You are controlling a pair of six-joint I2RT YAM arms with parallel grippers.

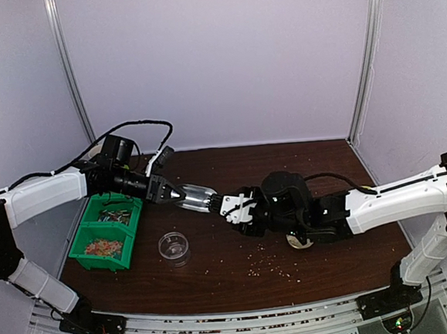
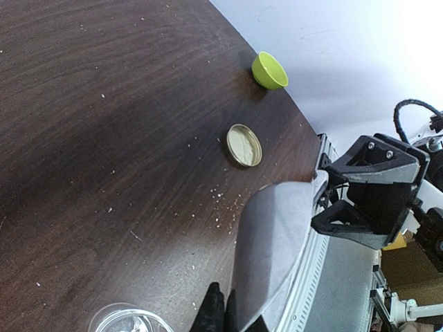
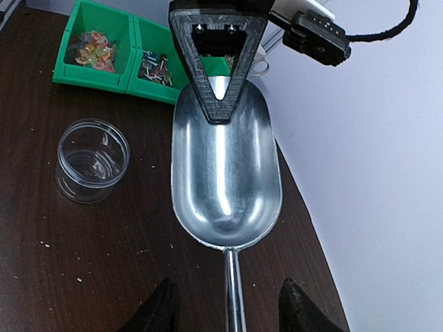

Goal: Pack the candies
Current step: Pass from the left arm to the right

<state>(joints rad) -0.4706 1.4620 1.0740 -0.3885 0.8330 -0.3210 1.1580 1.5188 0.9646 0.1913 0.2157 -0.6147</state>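
An empty metal scoop (image 3: 225, 173) hangs over the table between my two arms. My left gripper (image 3: 218, 62) is shut on its far rim, and the left wrist view shows the scoop's grey underside (image 2: 277, 242) right at the black fingers (image 2: 213, 310). My right gripper (image 3: 232, 311) stands open, its fingertips well apart on either side of the scoop's thin handle (image 3: 234, 290) and not touching it. The candies (image 3: 91, 48) lie in one compartment of a green bin (image 3: 90, 77), and the second compartment holds push pins (image 3: 156, 68). From above, the scoop (image 1: 197, 198) spans from left gripper (image 1: 163, 191) to right gripper (image 1: 238, 206).
A clear plastic jar (image 3: 92, 159) stands open and empty beside the scoop, right of the green bin (image 1: 95, 261). A gold lid (image 2: 243, 145) and a small yellow-green cup (image 2: 270, 70) sit farther right. Pale crumbs are scattered near the front edge (image 1: 270, 265).
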